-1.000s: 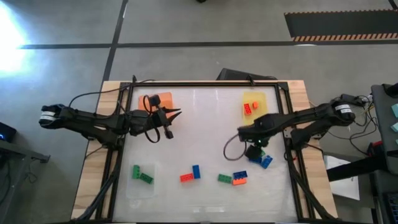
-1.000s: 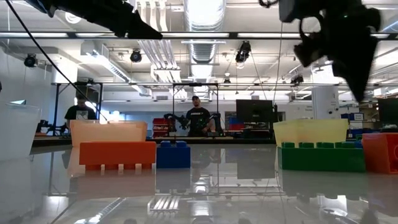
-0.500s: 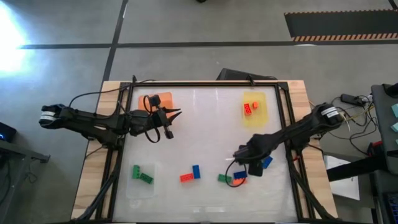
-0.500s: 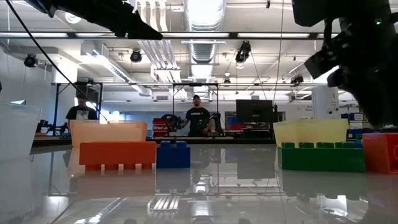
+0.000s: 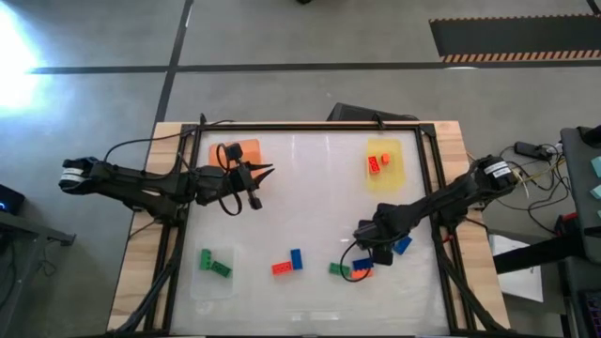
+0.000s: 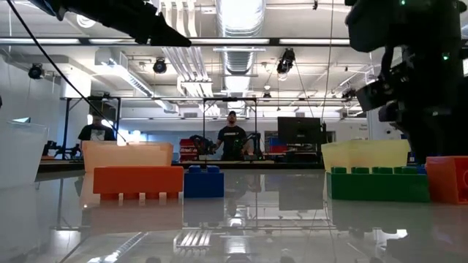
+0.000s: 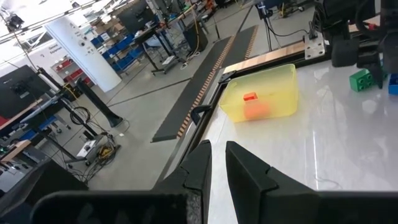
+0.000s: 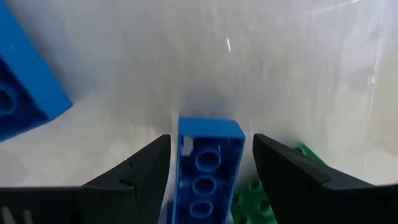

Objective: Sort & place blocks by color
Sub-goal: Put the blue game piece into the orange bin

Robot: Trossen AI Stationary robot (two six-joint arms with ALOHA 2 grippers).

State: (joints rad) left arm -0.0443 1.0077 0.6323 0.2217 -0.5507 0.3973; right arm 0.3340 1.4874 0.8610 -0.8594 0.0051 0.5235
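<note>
Small bricks lie along the near part of the table. Two green ones [image 5: 214,263] sit in a clear tray, and a red and blue pair [image 5: 286,264] lies in the middle. A green brick [image 5: 338,269], a blue brick [image 5: 362,264] and another blue brick [image 5: 402,246] lie at the near right. My right gripper [image 5: 366,255] is low over that group, open. In the right wrist view its fingers [image 8: 143,168] stand on either side of the blue brick [image 8: 209,155], with the green brick [image 8: 258,199] close beside. My left gripper [image 5: 263,174] waits shut beside the orange tray [image 5: 237,150].
A yellow tray [image 5: 385,161] at the far right holds red bricks [image 5: 377,161]. A second blue brick [image 8: 25,93] lies just beyond my right gripper. A dark frame [image 5: 310,127] borders the white table. People stand in the room far behind the table [image 6: 232,139].
My right gripper has moved toward the table's near edge and a little left, coming down over the blue brick by the green one. Most of the move fell in the first half second. The left arm has kept still.
</note>
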